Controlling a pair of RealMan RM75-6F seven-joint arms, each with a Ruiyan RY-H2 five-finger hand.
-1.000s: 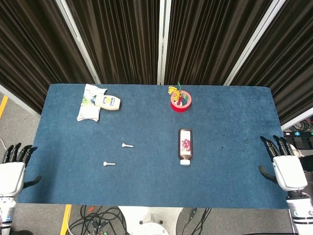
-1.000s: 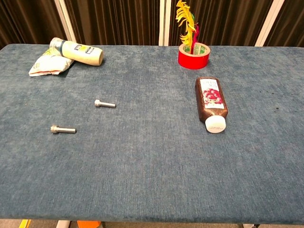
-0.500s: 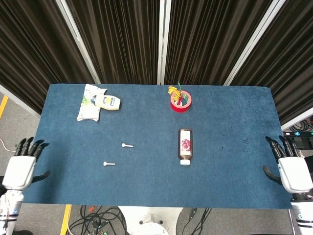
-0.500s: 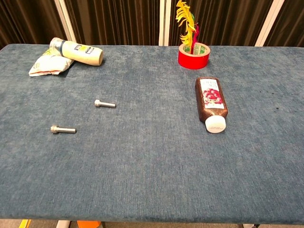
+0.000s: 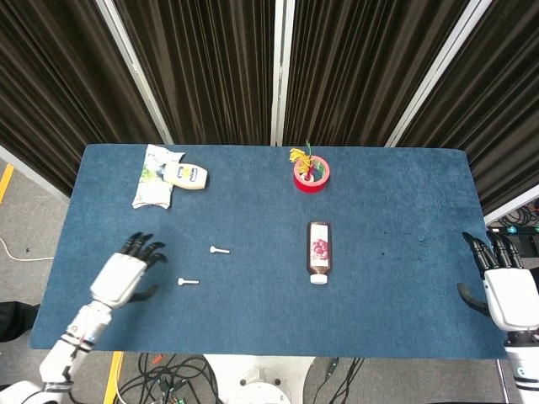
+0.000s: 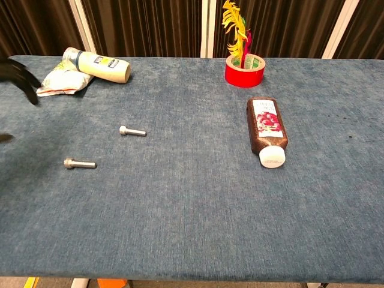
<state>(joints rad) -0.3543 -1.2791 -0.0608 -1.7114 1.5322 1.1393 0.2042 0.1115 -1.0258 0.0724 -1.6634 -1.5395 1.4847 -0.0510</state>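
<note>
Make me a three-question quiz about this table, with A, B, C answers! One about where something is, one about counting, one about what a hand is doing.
1. Where does the feather stand?
A. in the red tape roll
B. on the brown bottle
C. beside the bolts

2. How many bolts lie on the table?
A. one
B. two
C. four

3. What is the left hand doing?
A. holding a bolt
B. pressing the bottle
C. hovering open, holding nothing

Answers:
1 A: the feather rises out of the red tape roll.
2 B: one bolt lies nearer the left hand, a second bolt farther in.
3 C: the left hand has spread fingers, apart from the bolts.
</note>
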